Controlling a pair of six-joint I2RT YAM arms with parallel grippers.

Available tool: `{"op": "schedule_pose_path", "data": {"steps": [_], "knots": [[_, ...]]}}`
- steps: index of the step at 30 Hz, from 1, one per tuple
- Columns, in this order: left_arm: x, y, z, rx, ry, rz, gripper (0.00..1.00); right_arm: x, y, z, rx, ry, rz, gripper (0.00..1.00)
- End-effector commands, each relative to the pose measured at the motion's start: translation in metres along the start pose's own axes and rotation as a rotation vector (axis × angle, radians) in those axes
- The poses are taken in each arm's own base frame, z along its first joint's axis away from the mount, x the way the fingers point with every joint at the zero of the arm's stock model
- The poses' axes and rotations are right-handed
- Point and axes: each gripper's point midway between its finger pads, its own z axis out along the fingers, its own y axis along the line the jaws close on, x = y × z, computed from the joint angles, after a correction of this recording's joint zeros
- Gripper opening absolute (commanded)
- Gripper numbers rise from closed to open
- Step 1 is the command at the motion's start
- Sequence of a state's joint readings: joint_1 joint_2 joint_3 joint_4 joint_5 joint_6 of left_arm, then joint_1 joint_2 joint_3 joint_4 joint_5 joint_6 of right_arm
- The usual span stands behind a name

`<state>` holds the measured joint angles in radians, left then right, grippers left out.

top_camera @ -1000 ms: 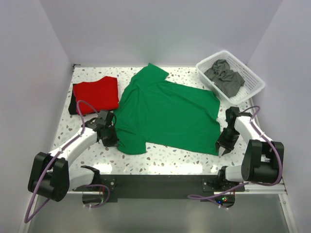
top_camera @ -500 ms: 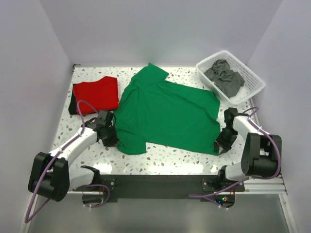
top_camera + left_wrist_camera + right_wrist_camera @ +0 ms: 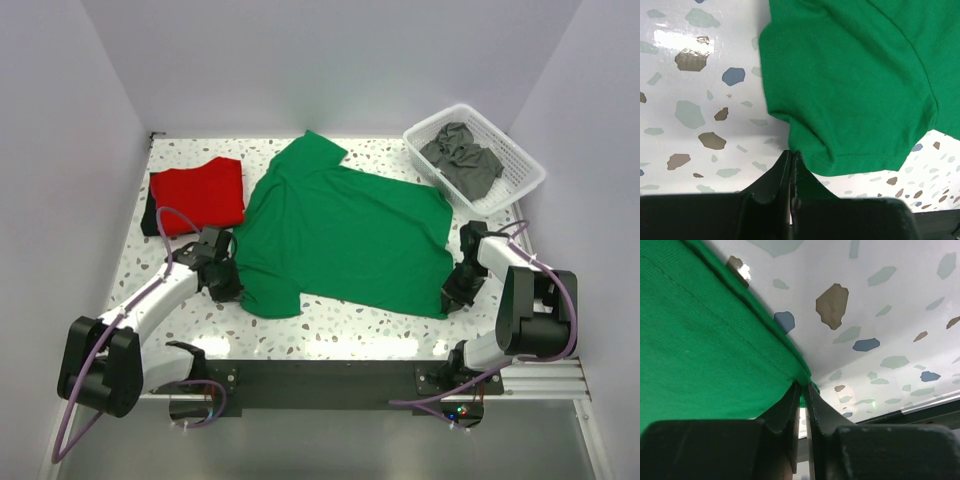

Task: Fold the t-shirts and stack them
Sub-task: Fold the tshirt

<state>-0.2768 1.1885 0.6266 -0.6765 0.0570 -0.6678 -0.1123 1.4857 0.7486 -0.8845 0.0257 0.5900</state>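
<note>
Red folded cloth t-shirt (image 3: 198, 193) lies far left on the speckled white surface (image 3: 350, 330); we see it only from above. The left jaws are pressed together on a sleeve hem of the bright green short-sleeved cloth t-shirt (image 3: 345, 235), spread flat mid-surface, a pinch only the left wrist view shows. In the right wrist view the right jaws clamp its near right hem corner. Far right, a white plastic lattice basket (image 3: 522, 185) holds a dark grey crumpled t-shirt (image 3: 462, 158).
</note>
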Motion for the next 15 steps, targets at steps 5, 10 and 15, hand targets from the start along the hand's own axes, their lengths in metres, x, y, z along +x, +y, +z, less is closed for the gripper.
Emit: {"op": "schedule_pose_path", "data": {"steps": [5, 10, 15], "knots": [[-0.025, -0.016, -0.022, 0.043, -0.072, 0.001, 0.0, -0.003, 0.003, -0.006, -0.018, -0.014, -0.03, 0.0], [-0.028, -0.015, -0.034, 0.024, -0.078, 0.001, 0.0, 0.012, -0.003, -0.024, 0.0, 0.036, -0.084, 0.0], [-0.029, -0.01, -0.05, -0.005, -0.092, -0.01, 0.0, 0.023, -0.013, -0.039, 0.029, 0.058, -0.13, 0.0]]}}
